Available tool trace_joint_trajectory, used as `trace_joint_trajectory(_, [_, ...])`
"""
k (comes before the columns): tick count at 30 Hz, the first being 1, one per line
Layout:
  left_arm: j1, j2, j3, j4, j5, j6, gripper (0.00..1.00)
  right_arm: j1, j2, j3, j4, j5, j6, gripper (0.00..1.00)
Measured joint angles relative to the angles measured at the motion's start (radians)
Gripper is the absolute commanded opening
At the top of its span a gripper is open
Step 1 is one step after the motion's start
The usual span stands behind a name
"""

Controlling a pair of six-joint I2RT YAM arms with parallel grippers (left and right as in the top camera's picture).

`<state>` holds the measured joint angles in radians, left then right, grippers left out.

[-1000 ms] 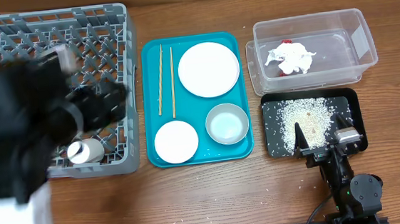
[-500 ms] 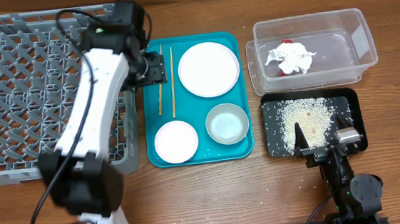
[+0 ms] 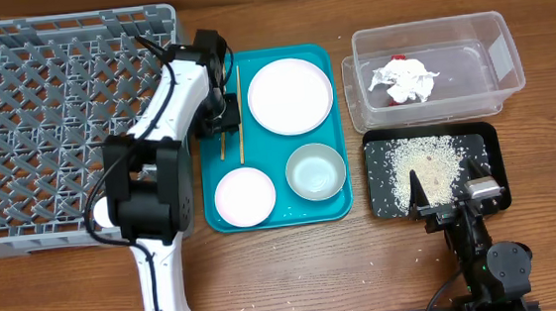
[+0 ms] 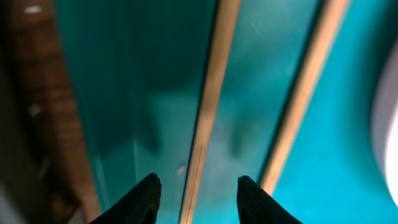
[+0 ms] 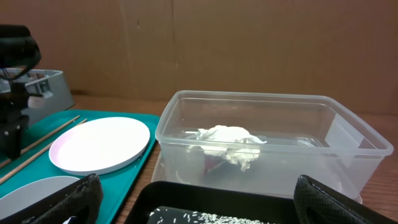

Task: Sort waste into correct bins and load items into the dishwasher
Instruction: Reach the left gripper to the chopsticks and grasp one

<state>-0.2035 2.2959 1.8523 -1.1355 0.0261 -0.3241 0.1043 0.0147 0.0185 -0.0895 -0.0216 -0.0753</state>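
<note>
At upper left stands the dish rack [image 3: 16, 116], a rigid grey plastic lattice. Just right of it, on the left strip of the glossy teal tray [image 3: 278, 215], lie the two chopsticks [image 3: 239, 119]. They look like thin, stiff, light wood, and I judge they'd roll easily. My left gripper [image 4: 196, 186] straddles the left one, jaws narrowly parted and gripping nothing; I'd pinch it mid-length. At lower right my right gripper [image 3: 448, 190] sits spread wide and empty by the black tray [image 3: 481, 144].
</note>
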Motion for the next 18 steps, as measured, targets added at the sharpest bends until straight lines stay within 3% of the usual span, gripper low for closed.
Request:
trace_joint_trajectory(3, [0.0, 0.021, 0.0, 0.008, 0.003, 0.0, 0.26, 0.0, 0.0, 0.0, 0.0, 0.0, 0.0, 1.0])
trace_joint_trajectory(6, [-0.003, 0.021, 0.0, 0.01, 0.003, -0.006, 0.04, 0.0, 0.0, 0.0, 0.0, 0.0, 0.0, 1.0])
trace_joint_trajectory(11, [-0.006, 0.023, 0.01, -0.024, -0.01, 0.002, 0.04, 0.0, 0.0, 0.0, 0.0, 0.0, 0.0, 1.0])
trace_joint_trajectory(18, [0.016, 0.038, 0.22, -0.274, -0.013, 0.002, 0.04, 0.0, 0.0, 0.0, 0.0, 0.0, 0.0, 1.0])
